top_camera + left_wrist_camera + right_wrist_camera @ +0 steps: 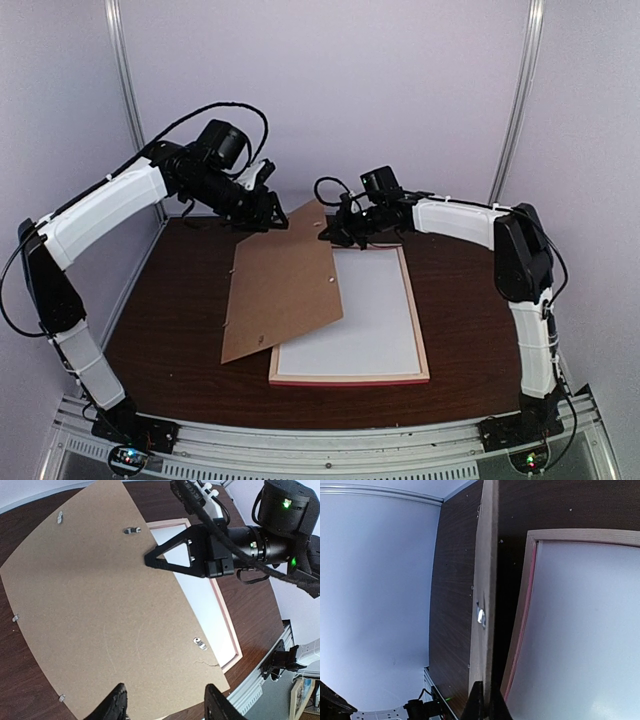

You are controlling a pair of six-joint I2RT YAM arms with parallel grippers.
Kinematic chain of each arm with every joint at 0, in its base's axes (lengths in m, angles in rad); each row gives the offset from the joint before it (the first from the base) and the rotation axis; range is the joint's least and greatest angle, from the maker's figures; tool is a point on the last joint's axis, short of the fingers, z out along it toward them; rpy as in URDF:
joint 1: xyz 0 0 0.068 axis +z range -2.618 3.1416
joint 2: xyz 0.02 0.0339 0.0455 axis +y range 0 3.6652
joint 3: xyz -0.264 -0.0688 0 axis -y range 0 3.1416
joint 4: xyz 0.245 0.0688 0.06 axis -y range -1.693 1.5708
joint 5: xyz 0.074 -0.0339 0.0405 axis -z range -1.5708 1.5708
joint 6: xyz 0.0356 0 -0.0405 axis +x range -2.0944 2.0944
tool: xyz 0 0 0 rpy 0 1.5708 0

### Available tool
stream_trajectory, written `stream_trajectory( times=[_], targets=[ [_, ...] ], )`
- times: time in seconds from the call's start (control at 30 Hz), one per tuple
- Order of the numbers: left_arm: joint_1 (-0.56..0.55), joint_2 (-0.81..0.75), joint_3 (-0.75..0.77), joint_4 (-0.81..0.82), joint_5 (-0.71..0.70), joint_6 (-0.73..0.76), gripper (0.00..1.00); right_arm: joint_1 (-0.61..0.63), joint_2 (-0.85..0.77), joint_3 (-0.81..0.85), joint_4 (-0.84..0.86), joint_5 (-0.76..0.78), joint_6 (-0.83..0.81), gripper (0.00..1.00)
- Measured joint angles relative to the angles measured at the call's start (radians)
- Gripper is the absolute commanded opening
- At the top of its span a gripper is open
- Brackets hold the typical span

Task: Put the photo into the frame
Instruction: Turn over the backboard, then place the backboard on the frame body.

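Pinching the right edge of the brown backing board, our right fingers hold it over the pink-railed rectangular frame; left fingers hover half apart.

I see the frame lying flat, lower right of middle, thin pink rails, white inside.

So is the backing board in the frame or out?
Out: backing board sits skewed across one side of the frame, edge pinched by the right tool.
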Motion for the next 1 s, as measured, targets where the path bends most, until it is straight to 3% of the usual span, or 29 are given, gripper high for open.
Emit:
stream_trajectory(
  times=[0.27,0.7,1.0],
  targets=[
    [0.026,-0.037,-0.089,0.026,-0.040,0.012,0.61,-0.054,-0.008,-0.130,0.158,-0.100,0.069,0.00],
    [0.108,-0.060,-0.215,0.099,-0.101,0.024,0.89,-0.198,-0.243,-0.432,0.386,-0.216,0.180,0.00],
    [0.141,-0.060,-0.256,0.154,-0.092,0.024,0.96,-0.325,-0.442,-0.581,0.332,-0.293,0.103,0.00]
  ],
)
